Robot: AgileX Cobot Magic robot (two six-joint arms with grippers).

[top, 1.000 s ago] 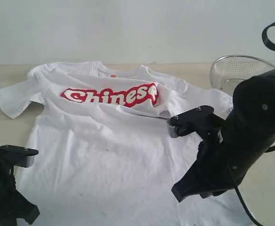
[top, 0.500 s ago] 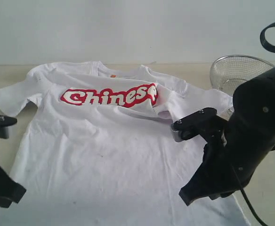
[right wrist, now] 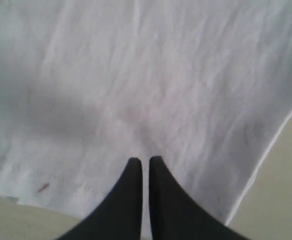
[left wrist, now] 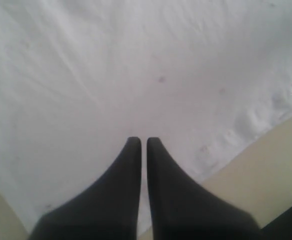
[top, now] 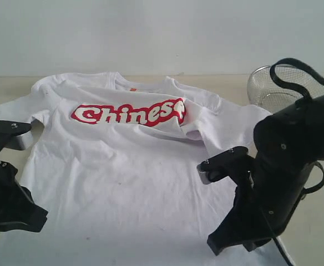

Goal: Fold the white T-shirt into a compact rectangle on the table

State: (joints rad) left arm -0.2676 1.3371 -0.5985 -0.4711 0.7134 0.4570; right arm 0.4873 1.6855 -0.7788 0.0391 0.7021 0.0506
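White cotton covers most of the bench (top: 6,88): the T-shirt (top: 128,166) lies spread flat and face up. Its red-outlined lettering (top: 130,113) and collar are at the far side and its hem is at the near edge. The left sleeve is laid out to the side. The cloth by the right end of the lettering is rucked into a crease, and the right sleeve looks rumpled. A wire basket (top: 273,83) stands at the far right, clear of the shirt.

The left claw (left wrist: 143,142) is closed with its tips together and grips nothing; it hangs over the near left part of the shirt, close to the hem. The right claw (right wrist: 145,161) is likewise closed and empty, over the near right corner, where the hem and side edge meet.

No fold looks made yet, so this seems to be the approach to the first one. The next move likely calls for both claws to open, come down on the hem corners and pinch the cloth. They would then carry the hem evenly toward the collar, so that the layers land square.
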